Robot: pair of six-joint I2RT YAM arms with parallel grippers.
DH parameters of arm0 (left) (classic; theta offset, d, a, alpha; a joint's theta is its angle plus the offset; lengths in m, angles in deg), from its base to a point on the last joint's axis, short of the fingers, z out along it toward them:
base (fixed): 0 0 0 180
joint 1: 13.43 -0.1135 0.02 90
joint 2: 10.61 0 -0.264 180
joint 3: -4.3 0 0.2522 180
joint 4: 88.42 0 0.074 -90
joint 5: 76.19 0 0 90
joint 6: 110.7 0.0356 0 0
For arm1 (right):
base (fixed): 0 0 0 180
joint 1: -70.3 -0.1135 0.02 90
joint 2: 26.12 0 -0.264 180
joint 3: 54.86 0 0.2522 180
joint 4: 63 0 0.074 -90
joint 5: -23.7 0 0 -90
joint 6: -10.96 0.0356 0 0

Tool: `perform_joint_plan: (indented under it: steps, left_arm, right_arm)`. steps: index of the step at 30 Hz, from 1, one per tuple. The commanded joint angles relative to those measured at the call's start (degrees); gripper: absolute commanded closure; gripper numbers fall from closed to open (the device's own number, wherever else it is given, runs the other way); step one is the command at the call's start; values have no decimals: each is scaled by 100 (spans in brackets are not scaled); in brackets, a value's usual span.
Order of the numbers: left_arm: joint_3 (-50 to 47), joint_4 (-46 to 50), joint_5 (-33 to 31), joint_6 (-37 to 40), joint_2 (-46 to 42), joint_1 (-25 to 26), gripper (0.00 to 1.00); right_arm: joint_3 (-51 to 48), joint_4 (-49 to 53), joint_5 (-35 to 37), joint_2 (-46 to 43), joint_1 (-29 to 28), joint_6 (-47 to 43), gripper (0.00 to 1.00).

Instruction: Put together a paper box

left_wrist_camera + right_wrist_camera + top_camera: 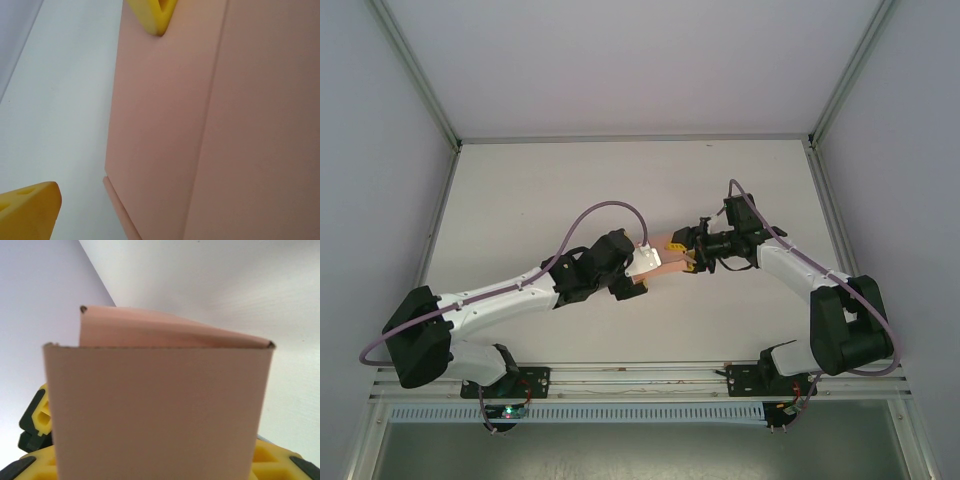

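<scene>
— How are the arms set?
— Both reach in from the near edge and meet over the middle of the counter (pixel 620 180). The left arm lies long and low, stretched up and to the right. The right arm is bent sharply at the elbow and points back to the left, so the left hand (pixel 642 268) and the right hand (pixel 688 252) face each other, nearly tip to tip
— And the paper box?
— The paper box (pixel 665 256) is between them, right where they meet. Whether it rests on the counter I cannot tell
— Who has hold of it?
— The right hand: its wrist view shows yellow fingers (pixel 272 460) at both sides of the card, closed against it. The left hand is spread wide. One finger (pixel 27 210) stands clear of the card with counter showing between, and the other shows against the card
— Anything in the box?
— Its open end faces the right wrist camera, squashed to a narrow wedge. Past the near panel's rim you see the inside of the far panel
— Its look?
— Salmon-pink thin card, plain, with a straight crease between two long panels and a narrow strip along one lower edge
</scene>
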Motion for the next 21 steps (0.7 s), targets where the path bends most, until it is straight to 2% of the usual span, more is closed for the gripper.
perform_joint_plan:
  steps: [1,4,7,10,17,18,19,21]
  left_arm:
    - [22,-51,-170,315,85,75,0]
    - [51,-19,-152,332,133,75,3]
    - [-36,-229,103,291,11,76,14]
    - [-109,-385,403,199,-84,73,32]
    - [-145,-423,175,243,-126,76,47]
    - [-145,-409,196,239,-151,77,48]
    - [-152,-413,233,242,-171,75,48]
    - [-157,-368,268,252,-207,76,52]
  right_arm:
    - [-35,-493,-338,-124,-25,482,56]
    - [-42,-548,-383,-123,-49,500,57]
    - [-65,-451,-454,-65,-68,420,57]
    - [-93,-376,-497,-18,-86,302,56]
    - [-93,-258,-475,-47,-106,111,51]
    - [-89,-220,-417,-67,-99,56,47]
    - [-108,-209,-351,-91,-104,31,37]
    - [-140,-215,-225,-148,-87,16,29]
